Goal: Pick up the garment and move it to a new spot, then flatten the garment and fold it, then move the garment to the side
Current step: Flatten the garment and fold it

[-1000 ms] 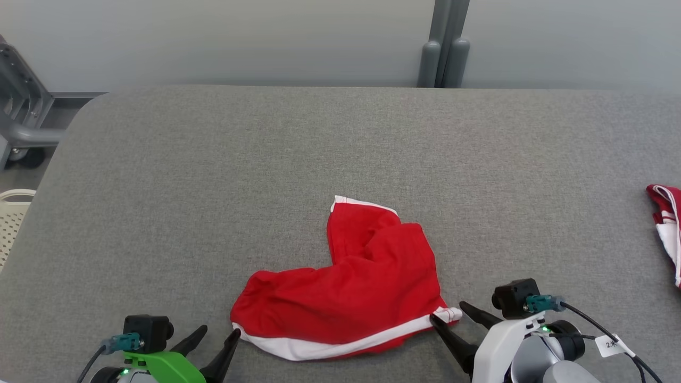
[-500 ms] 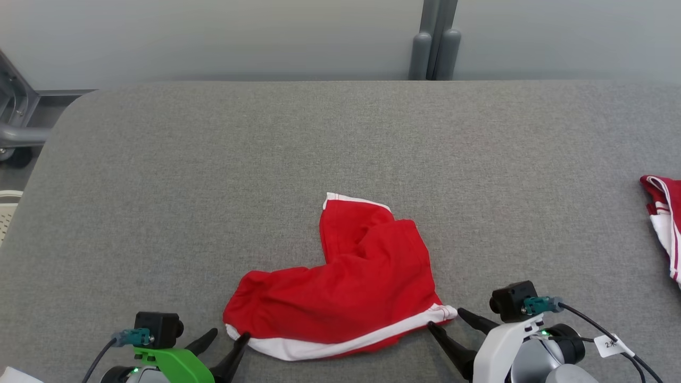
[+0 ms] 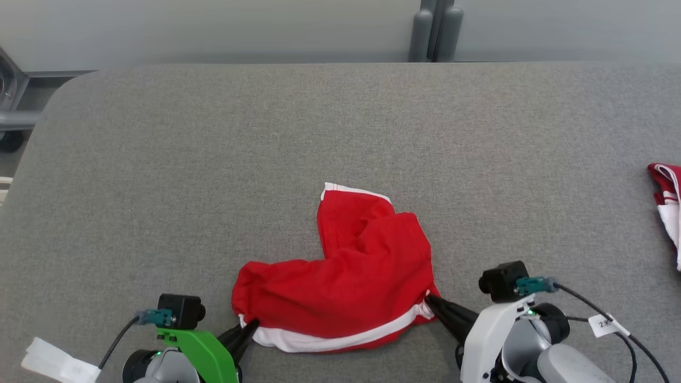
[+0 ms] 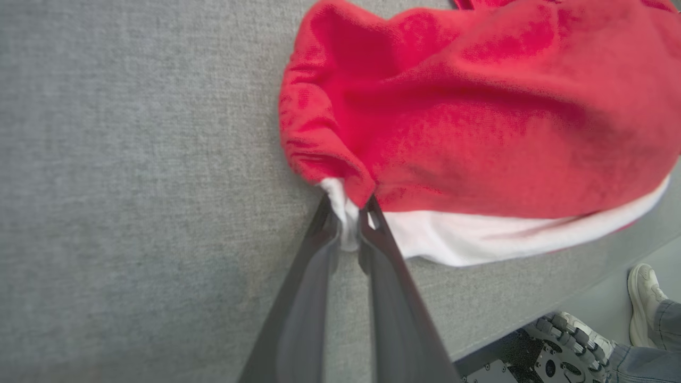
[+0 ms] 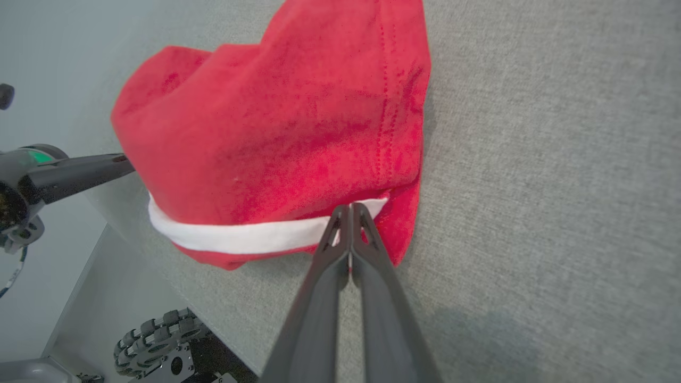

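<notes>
Closed now where they gaped a second ago, our left gripper [image 3: 251, 325] and right gripper [image 3: 429, 301] each pinch the garment [image 3: 351, 282], fingers nearly touching. On the table [image 3: 213, 159] we see it lying crumpled near the front edge, between them. Its white band [image 3: 319, 344] runs along the near side, one end in each grip.

On table [image 3: 213, 159], garment [image 3: 351, 287] between left pincer [image 3: 254, 323] and right pincer [image 3: 428, 299]
</notes>
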You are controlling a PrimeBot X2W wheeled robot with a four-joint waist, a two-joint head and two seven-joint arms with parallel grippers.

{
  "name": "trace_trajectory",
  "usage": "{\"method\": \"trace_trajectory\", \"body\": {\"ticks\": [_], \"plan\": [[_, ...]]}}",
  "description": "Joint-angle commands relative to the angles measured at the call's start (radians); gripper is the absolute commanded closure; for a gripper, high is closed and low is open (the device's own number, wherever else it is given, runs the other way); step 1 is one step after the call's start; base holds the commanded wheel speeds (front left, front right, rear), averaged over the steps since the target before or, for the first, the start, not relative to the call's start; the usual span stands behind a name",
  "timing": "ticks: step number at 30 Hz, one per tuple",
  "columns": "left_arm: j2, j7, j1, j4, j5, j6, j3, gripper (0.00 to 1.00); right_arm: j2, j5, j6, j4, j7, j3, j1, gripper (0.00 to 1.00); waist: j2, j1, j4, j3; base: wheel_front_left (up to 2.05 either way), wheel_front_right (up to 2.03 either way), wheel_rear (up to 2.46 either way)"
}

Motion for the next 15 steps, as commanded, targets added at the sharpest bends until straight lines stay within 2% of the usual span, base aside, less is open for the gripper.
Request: {"method": "trace_trajectory", "body": {"ticks": [1, 4, 8, 11, 15], "plan": [[0.013, 0.006, -0.026, -0.014, -0.014, -0.003, -0.008, 1.0, -0.013, 0.017, 0.0, -0.016, -0.006, -0.005, -0.022, 1.0, 0.0, 0.0, -0.003, 0.01, 0.0, 0.0, 0.0], [0.057, 0.034, -0.051, -0.104, -0.053, -0.003, -0.021, 1.0, -0.037, 0.076, 0.0, -0.084, -0.017, -0.053, -0.046, 1.0, 0.0, 0.0, -0.006, 0.029, 0.0, 0.0, 0.0], [0.162, 0.099, -0.087, -0.287, -0.093, -0.003, -0.012, 1.0, -0.102, 0.122, 0.0, -0.22, 0.006, -0.145, -0.09, 1.0, 0.0, 0.0, -0.015, 0.067, 0.0, 0.0, 0.0], [0.24, 0.173, -0.139, -0.436, -0.125, 0.0, 0.023, 1.0, -0.149, 0.151, 0.0, -0.325, 0.043, -0.22, -0.14, 1.0, 0.0, 0.0, -0.02, 0.12, 0.0, 0.0, 0.0], [0.297, 0.294, -0.29, -0.581, -0.186, 0.029, 0.094, 1.0, -0.205, 0.168, 0.0, -0.419, 0.111, -0.314, -0.266, 1.0, 0.0, 0.0, -0.021, 0.232, 0.0, 0.0, 0.0]]}}
